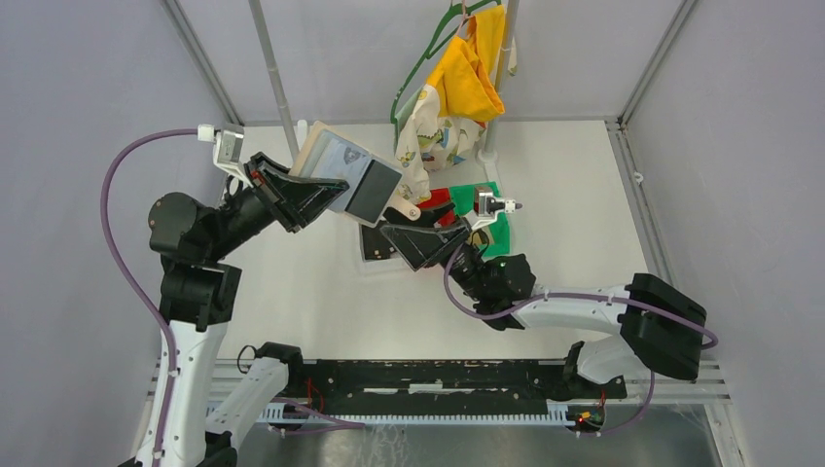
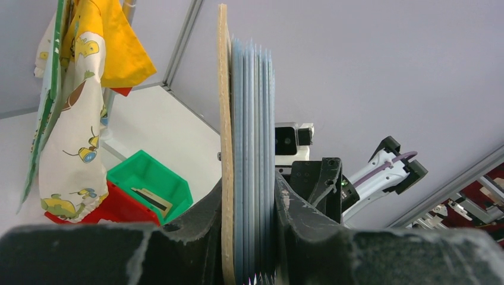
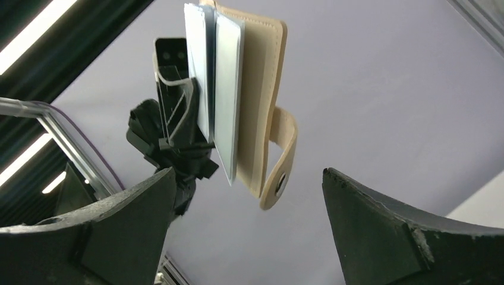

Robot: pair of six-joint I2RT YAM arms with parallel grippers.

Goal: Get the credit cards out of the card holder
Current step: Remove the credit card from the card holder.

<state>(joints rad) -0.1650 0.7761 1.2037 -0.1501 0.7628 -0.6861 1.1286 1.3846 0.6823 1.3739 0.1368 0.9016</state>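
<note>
Top external view: nearest to us, past the two arm bases, the right gripper [image 1: 413,226] sits over the middle of the white table [image 1: 311,282]. Its fingers are spread wide and hold nothing. At its 10 o'clock the left gripper [image 1: 326,190] holds the card holder [image 1: 336,161] up off the table, open and tilted. A dark card [image 1: 373,190] shows in the outermost sleeve. Only this view shows a black flat rectangle [image 1: 373,243] lying on the table, half covered by the right gripper. We cannot tell whether it is one card or several.

The left wrist view gives what the top one cannot. The fingers [image 2: 297,231] are pinching the card holder [image 2: 249,119] edge-on, with the tan cover at 9 o'clock and a stack of pale blue-grey sleeves pressed against it. Whether the sleeves are filled cannot be made out from this edge.

From the right wrist, the card holder [image 3: 249,89] hangs at 12 o'clock above the gap of the right gripper [image 3: 248,175], clear of both fingers. Its snap tab [image 3: 279,160] loops down at 5 o'clock. The left gripper behind it is mostly hidden.

Farther off, at 3 o'clock of the right gripper's fingertips, stand a red bin [image 1: 440,197] and a green bin [image 1: 502,236]. A printed yellow cloth [image 1: 462,88] on a green hanger [image 1: 418,68] covers part of them.
</note>
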